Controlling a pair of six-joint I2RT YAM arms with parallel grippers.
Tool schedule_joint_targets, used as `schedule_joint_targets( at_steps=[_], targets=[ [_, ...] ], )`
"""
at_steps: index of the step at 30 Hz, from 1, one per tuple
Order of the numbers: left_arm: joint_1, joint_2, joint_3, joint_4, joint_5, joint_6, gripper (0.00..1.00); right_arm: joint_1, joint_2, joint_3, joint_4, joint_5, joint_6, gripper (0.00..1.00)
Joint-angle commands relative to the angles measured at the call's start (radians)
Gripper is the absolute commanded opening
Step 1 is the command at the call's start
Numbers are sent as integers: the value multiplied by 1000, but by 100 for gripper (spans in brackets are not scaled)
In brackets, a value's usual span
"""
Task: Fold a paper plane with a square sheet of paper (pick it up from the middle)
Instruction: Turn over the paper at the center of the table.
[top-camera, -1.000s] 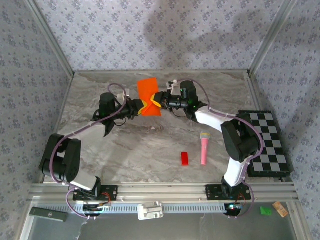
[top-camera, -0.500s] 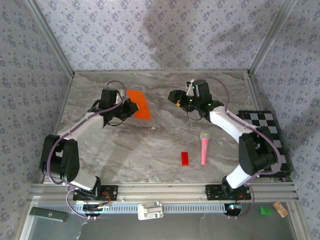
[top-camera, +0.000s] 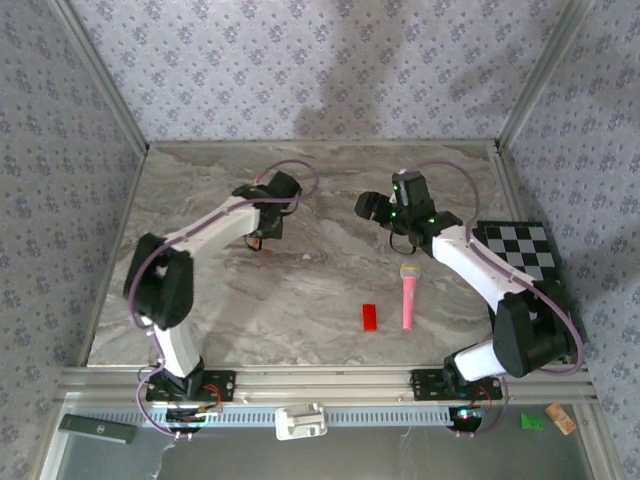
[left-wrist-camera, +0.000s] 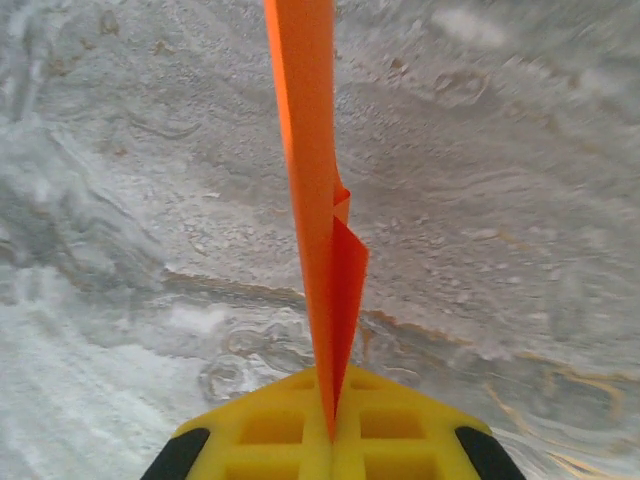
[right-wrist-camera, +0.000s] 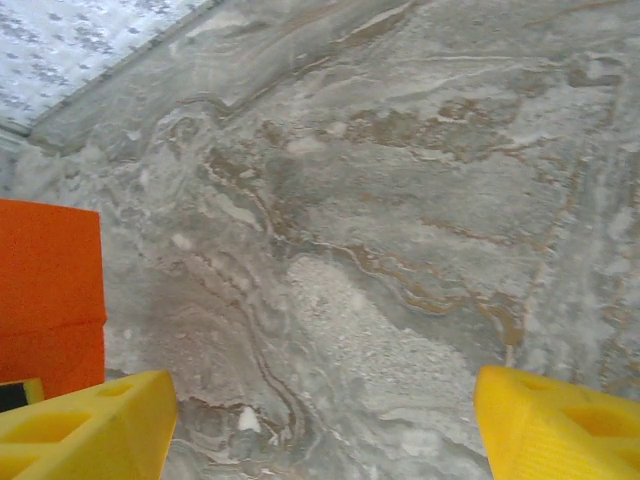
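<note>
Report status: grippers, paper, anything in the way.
Left gripper shut on folded orange paper, held edge-on. Right gripper open, empty. Red block, pink toy microphone sit clear.

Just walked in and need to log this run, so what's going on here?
Two robot arms are folding paper. The left end effector is shut on the orange paper sheet, already folded, sticking out over the marble table. The right end effector is open nearby, holding nothing. A pink toy microphone and a red block lie nearer the bases.
</note>
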Motion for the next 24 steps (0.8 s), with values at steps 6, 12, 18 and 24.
schedule_joint_targets(
  at_steps=[6,12,18,24],
  targets=[
    [-75,162,103,-84,-59,-54,10,-43,-74,-60,-16,73,31,80],
    [-50,142,37,73,303,-60,24,-69,-79,-71,-22,54,51,78],
    [69,51,-99,280,695,-136,39,-62,-48,-56,-14,11,41,78],
    [215,-114,-227,435,947,-216,58,7,42,-2,-12,-21,13,78]
  ],
)
